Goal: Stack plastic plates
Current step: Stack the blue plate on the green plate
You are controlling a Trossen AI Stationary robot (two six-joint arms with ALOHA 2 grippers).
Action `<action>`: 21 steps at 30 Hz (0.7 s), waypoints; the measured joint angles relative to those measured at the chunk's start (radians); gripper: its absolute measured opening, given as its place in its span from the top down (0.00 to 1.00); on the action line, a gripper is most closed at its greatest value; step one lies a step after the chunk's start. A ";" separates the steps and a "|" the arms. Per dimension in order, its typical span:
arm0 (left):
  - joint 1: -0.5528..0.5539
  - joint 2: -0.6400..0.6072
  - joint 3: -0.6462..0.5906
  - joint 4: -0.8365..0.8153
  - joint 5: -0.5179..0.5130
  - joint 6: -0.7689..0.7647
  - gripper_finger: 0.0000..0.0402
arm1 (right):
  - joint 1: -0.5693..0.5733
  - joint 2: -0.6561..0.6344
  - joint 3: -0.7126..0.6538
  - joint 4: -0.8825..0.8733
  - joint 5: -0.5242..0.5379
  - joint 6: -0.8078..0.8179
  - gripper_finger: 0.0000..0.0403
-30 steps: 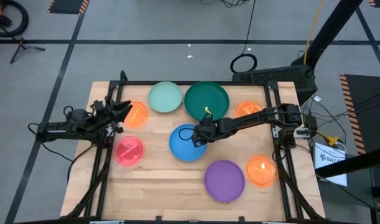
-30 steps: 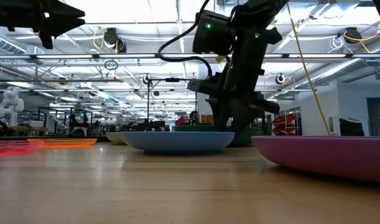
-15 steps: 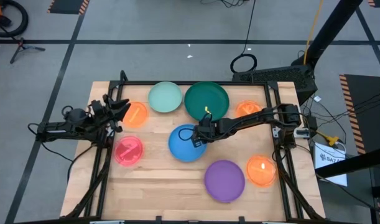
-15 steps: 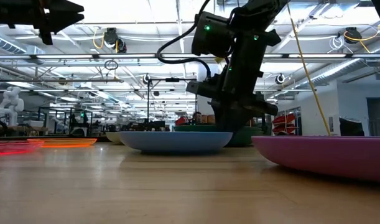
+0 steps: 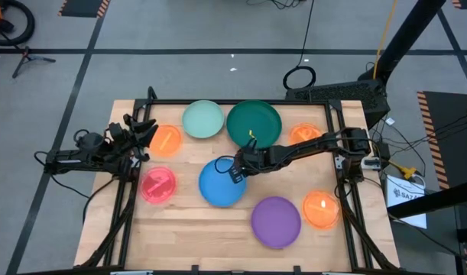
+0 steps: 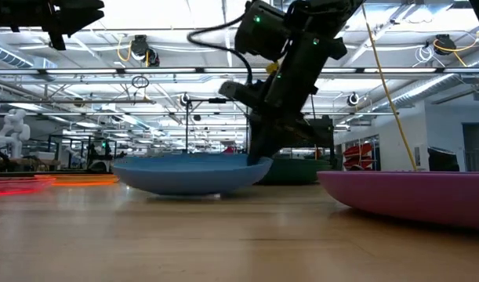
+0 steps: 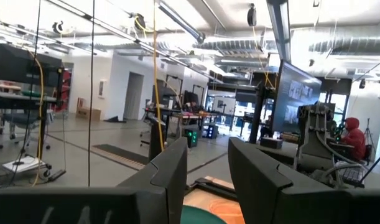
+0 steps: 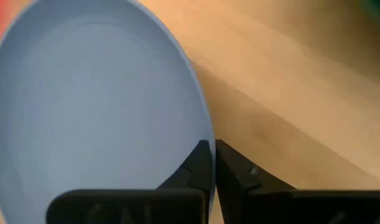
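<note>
The blue plate [image 5: 220,185] sits mid-table, with my right gripper [image 5: 238,169] shut on its far-right rim. Around it lie a mint plate [image 5: 202,120], a dark green plate [image 5: 254,124], a pink plate [image 5: 158,185], a purple plate [image 5: 276,221] and three orange ones [image 5: 166,140] [image 5: 321,209] [image 5: 304,134]. My left gripper [image 5: 144,130] hangs open above the table's left edge, near the left orange plate, holding nothing. My right gripper pinches the blue plate's rim [image 8: 208,138] at its far-right side, one finger [image 8: 199,167] inside the bowl and one [image 8: 233,168] outside. The fingers slant down from the far right. The plate [image 6: 184,174] stays about level, its base at the tabletop.
The purple plate [image 6: 411,196] lies close in front on the near right. The right arm reaches over the far-right orange plate. Bare wood [image 5: 195,225] shows along the near edge. Black frame rails [image 5: 336,145] run along both sides of the table.
My right gripper has shut on the blue plate's rim and gone toward the table's near-left, tipping a little. The plate has slid along the table with it, away from the dark green plate.
</note>
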 joint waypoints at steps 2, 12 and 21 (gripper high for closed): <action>0.000 0.000 0.000 0.013 0.000 0.007 0.70 | -0.006 0.000 0.000 0.042 -0.025 -0.033 0.99; 0.000 0.000 0.000 0.022 0.000 0.029 0.70 | -0.081 -0.001 0.082 0.066 -0.109 -0.204 0.99; 0.000 0.000 0.000 0.023 0.000 0.028 0.70 | -0.200 -0.051 0.161 -0.056 -0.228 -0.344 0.99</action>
